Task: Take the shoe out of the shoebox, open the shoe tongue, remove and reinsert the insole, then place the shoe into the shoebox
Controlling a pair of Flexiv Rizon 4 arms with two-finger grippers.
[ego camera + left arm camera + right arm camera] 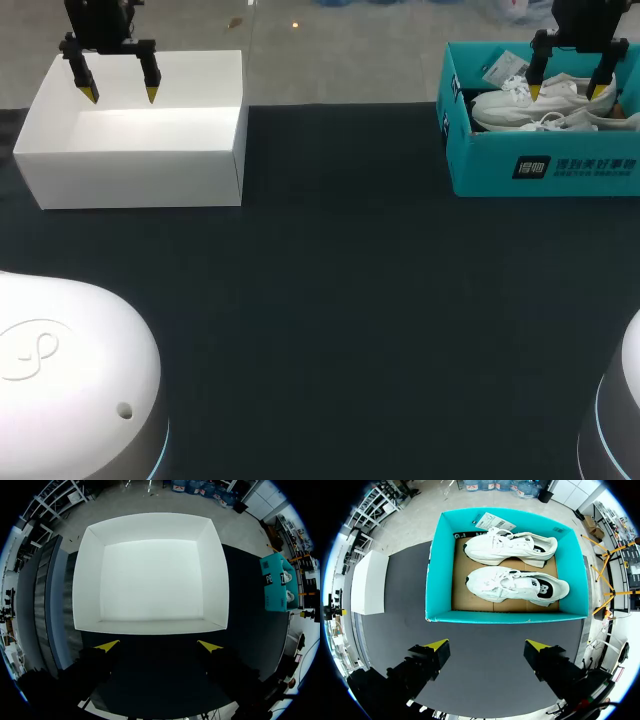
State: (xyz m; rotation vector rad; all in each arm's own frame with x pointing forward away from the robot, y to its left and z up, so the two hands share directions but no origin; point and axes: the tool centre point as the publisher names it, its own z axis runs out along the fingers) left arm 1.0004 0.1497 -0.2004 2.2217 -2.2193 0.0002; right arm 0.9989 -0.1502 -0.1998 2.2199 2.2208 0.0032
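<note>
Nothing is out of the box yet, so the step in hand looks like the first one: lifting a shoe clear. The teal shoebox [540, 172] sits at the upper right of the head view, with two white shoes lying side by side in it, toes pointing toward the frame's left. The right gripper [566, 92] hangs above it with its fingers spread wide and nothing between them. In the right wrist view that gripper [487, 645] shows the near shoe [517, 585] ahead of it, just beyond the box's front wall, and the far shoe [510, 544] behind that, beside a paper tag [490, 520]. The near shoe is probably the better pick, since it calls for less reach over the wall. A sound grasp would likely go across the sides around the collar or midfoot, where the shoe is firmest, and keep off the loose laces. The fingers should come straight down so that neither tip catches the box wall or the other shoe. Lifting straight up until the sole clears the rim should keep the light box from being dragged. The bare dark table [340, 300] at mid-frame seems the natural set-down place. The left gripper [120, 97] hangs at the upper left over a white box [130, 178], its fingers also apart and holding nothing, free to steady the shoe later.
</note>
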